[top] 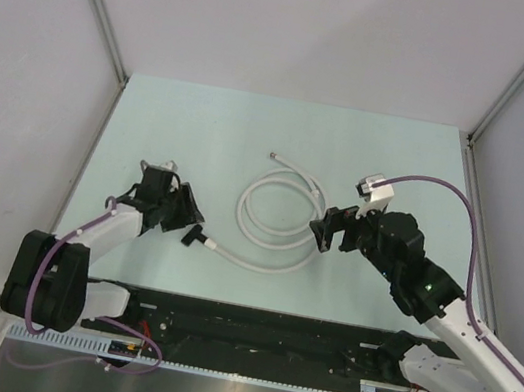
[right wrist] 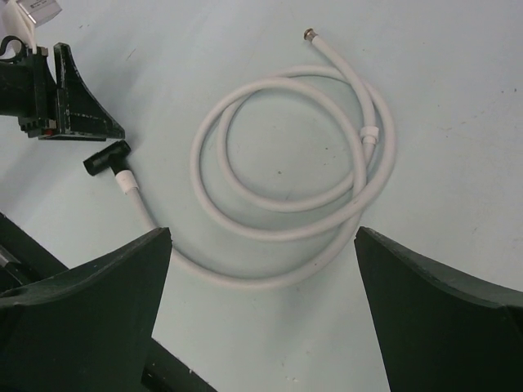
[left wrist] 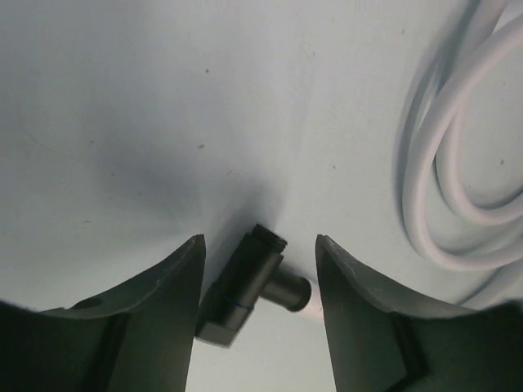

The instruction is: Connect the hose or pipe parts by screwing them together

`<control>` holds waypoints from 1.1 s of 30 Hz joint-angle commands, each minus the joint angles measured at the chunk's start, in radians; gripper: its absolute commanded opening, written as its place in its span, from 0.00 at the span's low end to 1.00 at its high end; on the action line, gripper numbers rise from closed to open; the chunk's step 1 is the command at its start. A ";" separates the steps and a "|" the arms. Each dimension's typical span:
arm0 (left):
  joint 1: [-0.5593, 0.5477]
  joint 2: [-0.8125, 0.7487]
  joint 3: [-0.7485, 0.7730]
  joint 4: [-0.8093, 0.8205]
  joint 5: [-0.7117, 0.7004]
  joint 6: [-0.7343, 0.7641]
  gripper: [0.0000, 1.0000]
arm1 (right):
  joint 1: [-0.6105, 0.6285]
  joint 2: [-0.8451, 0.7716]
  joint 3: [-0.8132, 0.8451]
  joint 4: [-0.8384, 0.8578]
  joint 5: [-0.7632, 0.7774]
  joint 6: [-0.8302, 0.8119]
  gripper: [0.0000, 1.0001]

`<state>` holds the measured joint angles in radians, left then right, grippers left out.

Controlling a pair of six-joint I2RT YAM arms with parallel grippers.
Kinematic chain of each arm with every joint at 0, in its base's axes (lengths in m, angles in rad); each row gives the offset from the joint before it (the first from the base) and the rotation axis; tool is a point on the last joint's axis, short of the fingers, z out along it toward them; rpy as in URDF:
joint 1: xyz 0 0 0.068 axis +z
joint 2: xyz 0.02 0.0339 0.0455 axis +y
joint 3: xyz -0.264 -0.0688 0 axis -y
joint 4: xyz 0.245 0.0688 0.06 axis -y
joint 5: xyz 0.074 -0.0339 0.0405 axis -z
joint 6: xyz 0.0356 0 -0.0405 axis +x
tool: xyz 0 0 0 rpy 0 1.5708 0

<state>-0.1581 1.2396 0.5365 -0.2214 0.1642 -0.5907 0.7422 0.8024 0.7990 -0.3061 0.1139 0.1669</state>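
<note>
A thin white hose lies coiled in loose loops in the middle of the table. One end carries a black T-shaped fitting, the other a small silvery fitting. My left gripper is low over the black fitting, which lies on the table between its fingers; the jaws stand apart with a gap on each side. My right gripper hovers at the coil's right side, wide open and holding nothing. Below its fingers, the right wrist view shows the whole coil, a white coupling and the black fitting.
A black rail runs along the table's near edge, between the arm bases. Grey walls with metal posts close in the table on the left, right and far sides. A purple cable arcs over the right arm.
</note>
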 commanded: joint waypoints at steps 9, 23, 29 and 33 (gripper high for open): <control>0.020 -0.179 0.172 0.014 0.113 0.106 1.00 | -0.003 -0.077 0.032 -0.037 0.127 0.212 1.00; -0.179 -0.609 0.099 0.184 0.405 0.276 1.00 | -0.001 -0.137 0.032 -0.083 0.188 0.303 1.00; -0.181 -0.721 0.053 0.277 0.439 0.259 1.00 | -0.003 -0.140 0.032 -0.090 0.233 0.319 1.00; -0.181 -0.753 0.040 0.301 0.428 0.266 1.00 | -0.003 -0.147 0.028 -0.082 0.228 0.322 1.00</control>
<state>-0.3355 0.5140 0.5858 -0.0032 0.5785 -0.3389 0.7418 0.6697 0.7990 -0.3996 0.3107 0.4656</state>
